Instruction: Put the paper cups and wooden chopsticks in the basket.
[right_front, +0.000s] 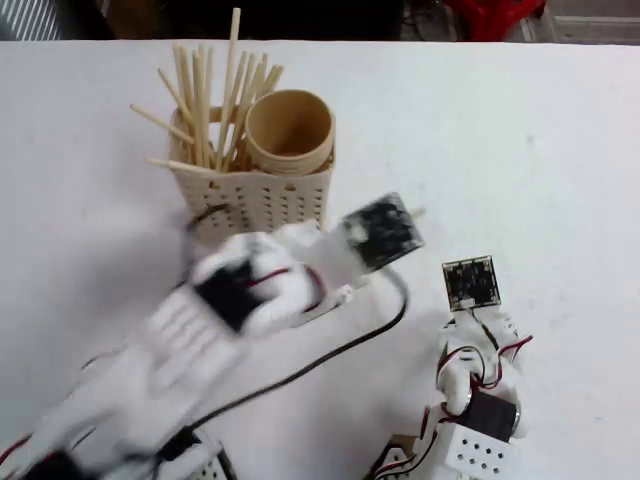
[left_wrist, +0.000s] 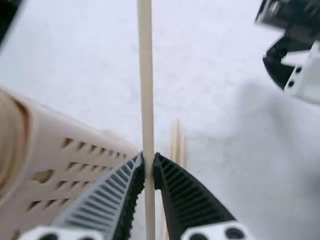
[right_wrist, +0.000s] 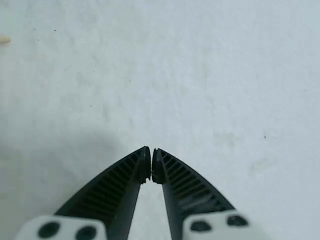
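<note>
Wooden chopstick (left_wrist: 146, 75) is hanging pinched in left gripper (left_wrist: 149, 170), basket (right_front: 255, 200) crowding at 10 o'clock; right gripper (right_wrist: 151, 165), pressed together, facing open table (right_wrist: 200, 75).

A pale wooden chopstick (left_wrist: 145, 75) stands pinched between the jaws of the left gripper (left_wrist: 149, 172). Just beside that gripper sits the perforated beige basket (right_front: 260, 200), holding stacked tan cups (right_front: 290, 130) and a leaning chopstick bundle (right_front: 205, 100).
</note>
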